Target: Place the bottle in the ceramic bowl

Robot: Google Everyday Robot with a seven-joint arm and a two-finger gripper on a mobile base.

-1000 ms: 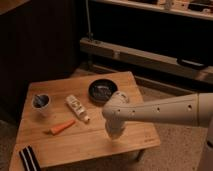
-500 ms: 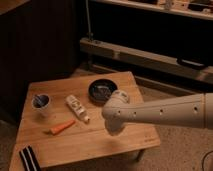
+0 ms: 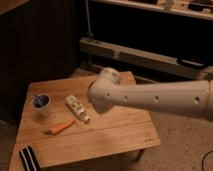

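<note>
The slim cream-white bottle (image 3: 77,108) with a tan label lies flat on the wooden table (image 3: 117,135), left of centre, cap end towards the front. The thick white arm (image 3: 150,99) reaches in from the right, and its rounded end sits above the table's back middle, just right of the bottle. The gripper itself does not show; it is hidden beyond that rounded end. The ceramic bowl is hidden behind the arm.
An orange carrot (image 3: 62,127) lies in front of the bottle. A small pale cup (image 3: 41,102) with a blue inside stands at the left. A black-and-white striped object (image 3: 28,159) lies at the front left corner. A low shelf unit (image 3: 150,56) stands behind the table.
The arm's rounded end has swung left and up, looms larger, and now covers the bowl that showed before. The bottle, carrot and cup have not moved.
</note>
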